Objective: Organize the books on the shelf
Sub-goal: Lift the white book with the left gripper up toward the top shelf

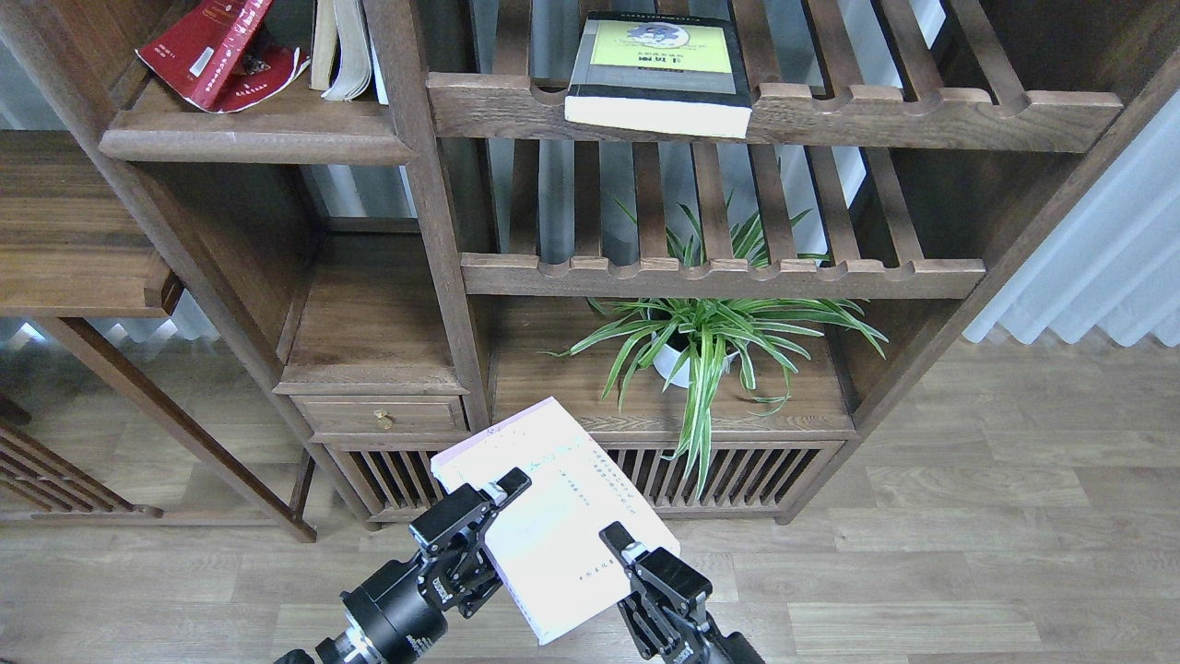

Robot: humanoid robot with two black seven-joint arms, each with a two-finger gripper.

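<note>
The white-lavender book (553,489) is low in front of me, flat and tilted. My right gripper (619,546) is shut on its near right corner. My left gripper (500,527) is at the book's left edge, one finger (502,489) lying over the cover and the jaws apart around the edge. The red book (217,51) leans on the solid dark shelf (249,138) at the upper left, beside some pale upright books (341,46). The black book with the yellow-green panel (659,69) lies flat on the upper slatted rack.
A potted spider plant (701,341) stands on the low cabinet top under the lower slatted rack (719,275). The bookcase upright (433,231) divides the left compartments from the racks. A side table (74,240) is at the left and a curtain (1097,267) at the right.
</note>
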